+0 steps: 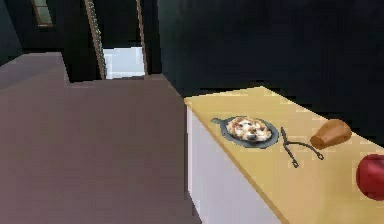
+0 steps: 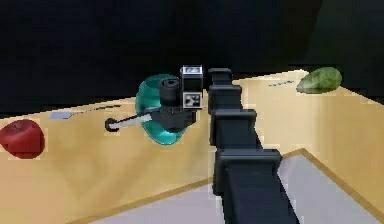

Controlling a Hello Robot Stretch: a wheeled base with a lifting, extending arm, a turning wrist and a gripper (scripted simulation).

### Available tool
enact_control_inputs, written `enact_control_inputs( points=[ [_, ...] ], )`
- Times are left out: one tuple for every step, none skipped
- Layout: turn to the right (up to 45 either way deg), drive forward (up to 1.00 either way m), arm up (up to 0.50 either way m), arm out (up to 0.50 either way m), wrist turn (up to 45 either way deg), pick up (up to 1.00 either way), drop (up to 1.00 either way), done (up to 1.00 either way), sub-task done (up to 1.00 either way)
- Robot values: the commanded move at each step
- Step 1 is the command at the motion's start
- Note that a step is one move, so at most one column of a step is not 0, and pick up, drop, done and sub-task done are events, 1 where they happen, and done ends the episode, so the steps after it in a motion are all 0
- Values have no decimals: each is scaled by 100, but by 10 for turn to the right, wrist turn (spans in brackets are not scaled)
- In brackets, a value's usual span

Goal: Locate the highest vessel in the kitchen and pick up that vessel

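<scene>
A teal bowl-like vessel (image 2: 154,104) shows tilted at the far end of the arm (image 2: 232,125), above the tan countertop (image 2: 90,175) in the arm side view. The gripper (image 2: 132,121) has its dark body right against the vessel, with thin fingers reaching toward the view's left. The counter lies behind it, so I cannot tell whether the gripper holds the vessel or whether the vessel rests on the counter.
On the counter are a red apple (image 2: 22,137) and a green lump (image 2: 320,80). In the forward view the counter (image 1: 240,103) carries a dark pan of food (image 1: 250,130), a thin dark utensil (image 1: 292,148), a brown loaf-like thing (image 1: 331,133) and the apple (image 1: 372,175). Bare floor (image 1: 90,150) leads to a lit doorway (image 1: 122,62).
</scene>
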Motion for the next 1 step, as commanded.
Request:
enact_control_inputs(
  points=[
    [0, 0, 0, 0, 240, 0, 0, 0, 0]
  ],
)
